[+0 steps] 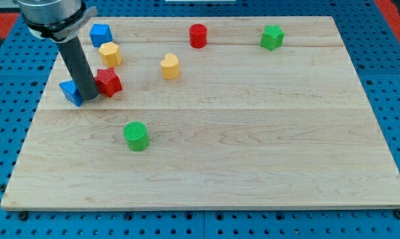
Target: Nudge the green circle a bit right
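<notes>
The green circle (pixel 136 135) is a short green cylinder standing on the wooden board (pixel 253 153), left of centre and toward the view's bottom. My tip (pixel 88 97) rests on the board at the view's left, between a blue block (pixel 71 91) and a red star-shaped block (pixel 109 81), touching or nearly touching both. The tip is up and to the left of the green circle, well apart from it.
A blue block (pixel 100 34) and a yellow block (pixel 110 53) sit at the upper left. A yellow heart (pixel 170 66) lies near the middle top. A red cylinder (pixel 198 35) and a green block (pixel 272 37) stand along the top.
</notes>
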`<control>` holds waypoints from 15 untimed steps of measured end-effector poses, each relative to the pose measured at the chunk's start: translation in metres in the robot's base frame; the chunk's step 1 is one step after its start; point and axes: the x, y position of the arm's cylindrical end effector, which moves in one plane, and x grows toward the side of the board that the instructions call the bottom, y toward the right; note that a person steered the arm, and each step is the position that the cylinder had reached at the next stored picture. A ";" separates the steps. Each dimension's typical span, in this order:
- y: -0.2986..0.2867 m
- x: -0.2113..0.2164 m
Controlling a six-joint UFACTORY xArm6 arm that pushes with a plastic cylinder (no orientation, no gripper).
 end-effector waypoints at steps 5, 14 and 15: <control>0.110 0.010; 0.039 0.007; 0.056 0.002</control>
